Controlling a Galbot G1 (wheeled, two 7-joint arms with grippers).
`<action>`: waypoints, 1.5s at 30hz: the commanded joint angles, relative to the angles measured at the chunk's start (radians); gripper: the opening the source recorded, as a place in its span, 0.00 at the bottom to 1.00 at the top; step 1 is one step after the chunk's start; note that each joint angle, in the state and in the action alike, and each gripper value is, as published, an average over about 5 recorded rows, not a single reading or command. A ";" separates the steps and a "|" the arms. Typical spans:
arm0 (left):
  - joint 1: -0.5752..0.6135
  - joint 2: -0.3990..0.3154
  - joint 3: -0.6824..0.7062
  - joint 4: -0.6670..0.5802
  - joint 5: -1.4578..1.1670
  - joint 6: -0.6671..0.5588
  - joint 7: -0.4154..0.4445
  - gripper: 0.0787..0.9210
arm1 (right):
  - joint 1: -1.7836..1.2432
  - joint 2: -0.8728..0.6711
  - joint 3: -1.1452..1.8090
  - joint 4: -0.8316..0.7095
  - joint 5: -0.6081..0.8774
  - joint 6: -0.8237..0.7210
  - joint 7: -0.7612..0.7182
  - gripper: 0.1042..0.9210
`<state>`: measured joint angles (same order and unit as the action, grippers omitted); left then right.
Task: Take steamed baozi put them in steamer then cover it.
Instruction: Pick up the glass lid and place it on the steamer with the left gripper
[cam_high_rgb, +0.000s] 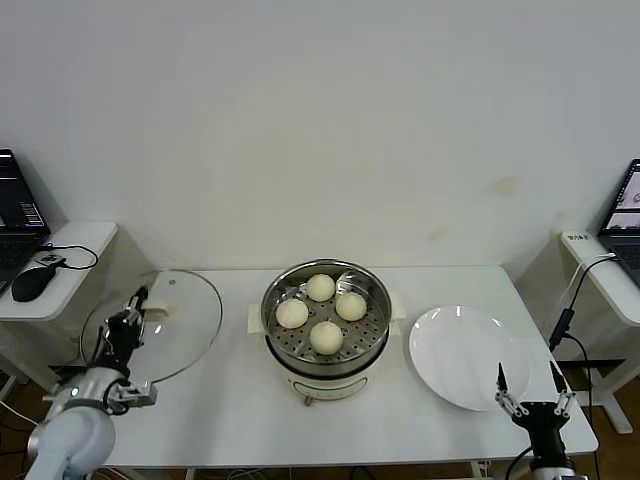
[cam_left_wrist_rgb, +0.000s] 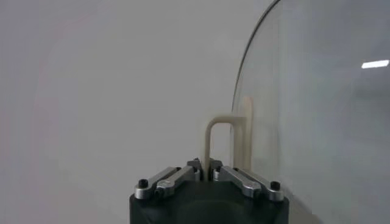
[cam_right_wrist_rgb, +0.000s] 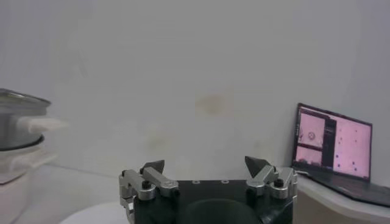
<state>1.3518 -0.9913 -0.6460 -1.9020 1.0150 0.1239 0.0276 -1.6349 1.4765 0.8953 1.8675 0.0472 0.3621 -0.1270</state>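
No readable writing anywhere; four steamed baozi (cam_high_rgb: 321, 287) sit in the steamer (cam_high_rgb: 325, 322) on the white table (cam_high_rgb: 230, 410), plain wall behind. Left of the steamer, the left gripper (cam_high_rgb: 133, 318) clamps the cover (cam_high_rgb: 155, 325) by its handle, lifted and tilted. Right of it, beside the plate (cam_high_rgb: 465, 357), the right gripper (cam_high_rgb: 530, 382) hangs spread wide.

We see four steamed baozi (cam_high_rgb: 321, 311) resting on the perforated tray inside the steamer (cam_high_rgb: 325, 332). At its nine o'clock, the glass cover (cam_high_rgb: 160, 322) hangs tilted, handle gripped.

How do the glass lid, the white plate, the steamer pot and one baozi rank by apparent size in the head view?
1. Glass lid, tilted in the left gripper, nearer the camera, so unsure.
2. Steamer pot and white plate look alike.
3. Baozi, smallest.
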 joint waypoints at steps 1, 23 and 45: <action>-0.066 0.132 0.129 -0.212 -0.224 0.199 0.094 0.07 | 0.004 0.025 -0.041 -0.010 -0.097 0.014 0.013 0.88; -0.459 -0.167 0.690 -0.108 0.291 0.396 0.302 0.07 | 0.036 0.101 -0.067 0.017 -0.424 -0.092 0.196 0.88; -0.477 -0.419 0.753 0.075 0.422 0.400 0.357 0.07 | 0.034 0.101 -0.114 -0.014 -0.451 -0.097 0.196 0.88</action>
<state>0.8955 -1.3047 0.0660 -1.9124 1.3696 0.5126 0.3576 -1.6037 1.5749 0.7933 1.8644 -0.3791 0.2675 0.0603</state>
